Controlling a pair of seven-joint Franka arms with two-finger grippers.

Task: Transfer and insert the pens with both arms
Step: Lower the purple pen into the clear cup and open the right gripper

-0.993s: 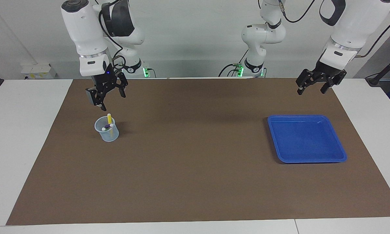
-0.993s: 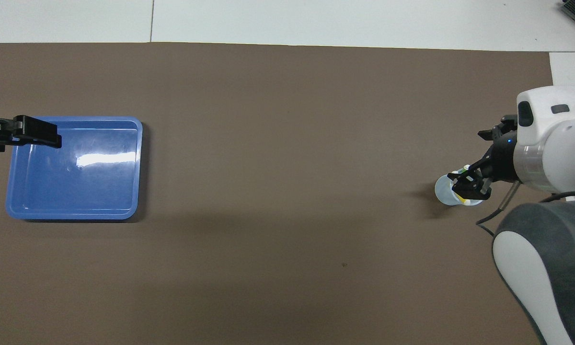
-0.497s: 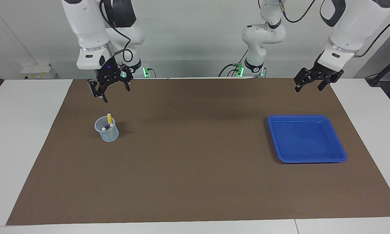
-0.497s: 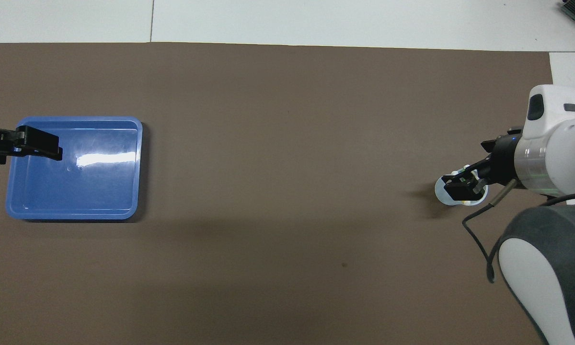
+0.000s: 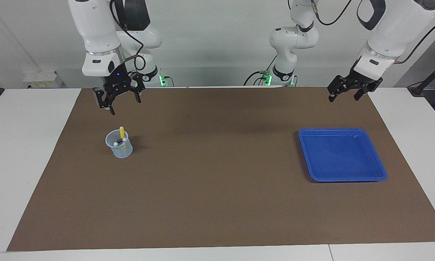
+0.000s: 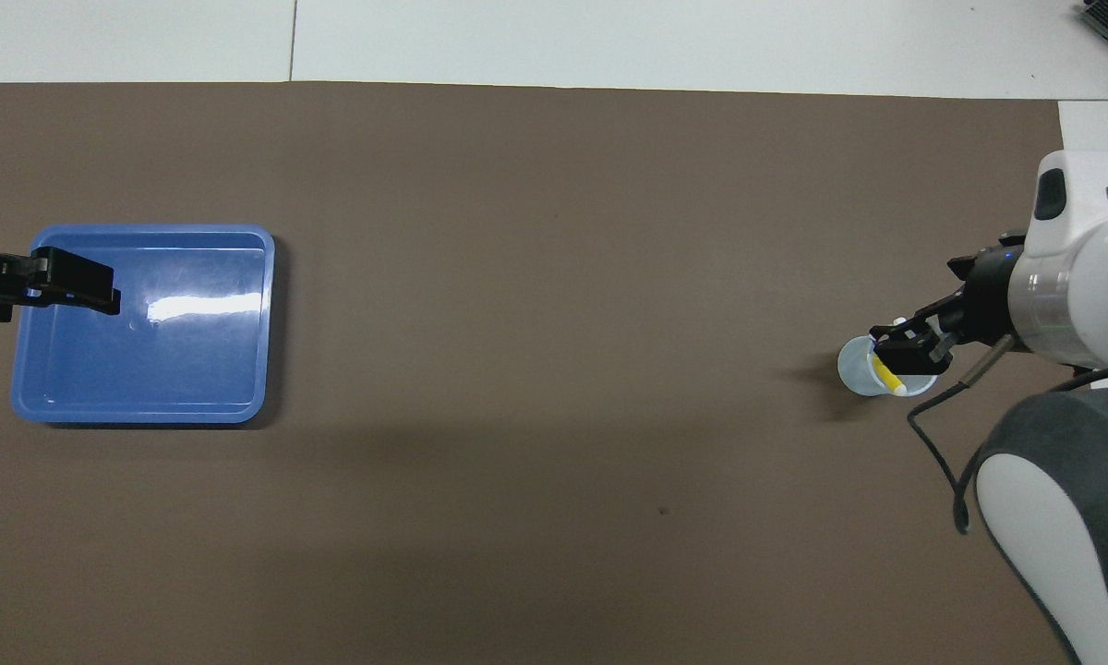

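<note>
We see a brown mat (image 5: 217,203) covering most of the white table (image 5: 25,152). Near the mat's edge at the right arm's end, closer to the robots' edge than to the opposite edge, stands a small translucent cup (image 5: 119,144). The pens are in this cup: the yellow pen (image 5: 122,132) stands nearly upright and sticks out above the rim, while the purple pen (image 5: 121,140) lies low inside, with pale cap ends showing beside it. We cannot make out the green pen with any certainty. In the overhead view the yellow pen (image 6: 885,374) shows as a short slanted stroke inside the cup (image 6: 863,367).

We find the right gripper (image 5: 118,102) raised in the air over the mat, high above the cup, clear of the cup and the pens. Its fingers stand apart and carry nothing. In the overhead view the right gripper (image 6: 907,353) overlaps the cup's rim, but the facing view shows it well above.

At the left arm's end of the mat lies a blue tray (image 5: 378,168), shallow and rectangular, with nothing in it. The left gripper (image 5: 344,95) hangs in the air high above the tray. Its fingers are also spread, with nothing between them. In the overhead view the left gripper (image 6: 65,277) overlaps the blue tray (image 6: 240,406) at its outer edge.
</note>
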